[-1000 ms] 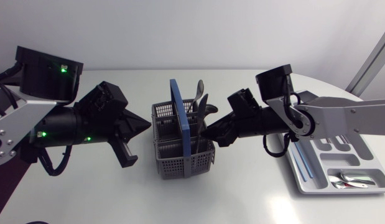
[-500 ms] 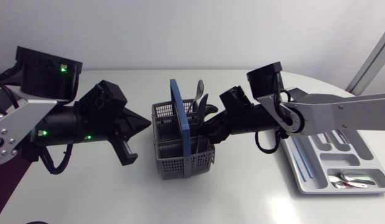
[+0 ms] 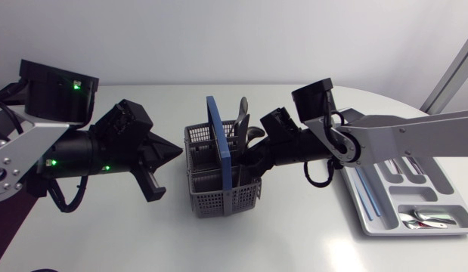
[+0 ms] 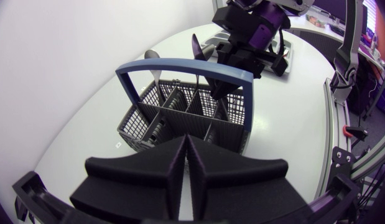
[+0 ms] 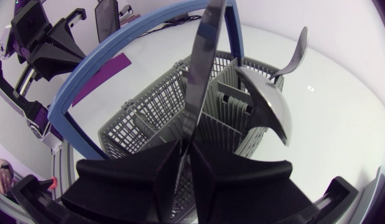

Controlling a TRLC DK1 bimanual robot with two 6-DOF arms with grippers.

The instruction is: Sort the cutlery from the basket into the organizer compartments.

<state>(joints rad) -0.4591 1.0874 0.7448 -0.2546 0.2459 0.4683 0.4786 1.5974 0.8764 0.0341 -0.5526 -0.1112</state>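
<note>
Head view first: the left arm (image 3: 60, 151) comes in low from the left of the basket (image 3: 222, 189), stretched level over the tabletop (image 3: 294, 242), and the left pincer (image 3: 177, 153) points straight at the basket's left wall, just beside it, fingers pressed together on nothing. From the other side the right arm (image 3: 400, 136) reaches across, wrist angled down, and the right pincer (image 3: 250, 160) is right at the basket's right compartments, beside the blue handle (image 3: 218, 136). The organizer (image 3: 444, 180) lies well to the right of the basket, with spoons (image 3: 426, 219) in its near compartment. Over to the left wrist view: the left pincer (image 4: 187, 163) sits shut with its wedges meeting, and the basket (image 4: 173, 121) stands straight ahead of it under the blue handle's (image 4: 180, 64) arch. At the basket's far side the right pincer (image 4: 220, 85) dips in, and a spoon (image 4: 152, 56) sticks up from a far compartment. Now the right wrist view: the right pincer (image 5: 185, 155) is clamped on a flat steel utensil (image 5: 201, 81), both fingers pinching it from either side, and it rises upright between them out of the basket (image 5: 148, 121). A spoon (image 5: 267, 106) leans just beside it in the basket, and the blue handle (image 5: 99, 68) curves over on its other side.
</note>
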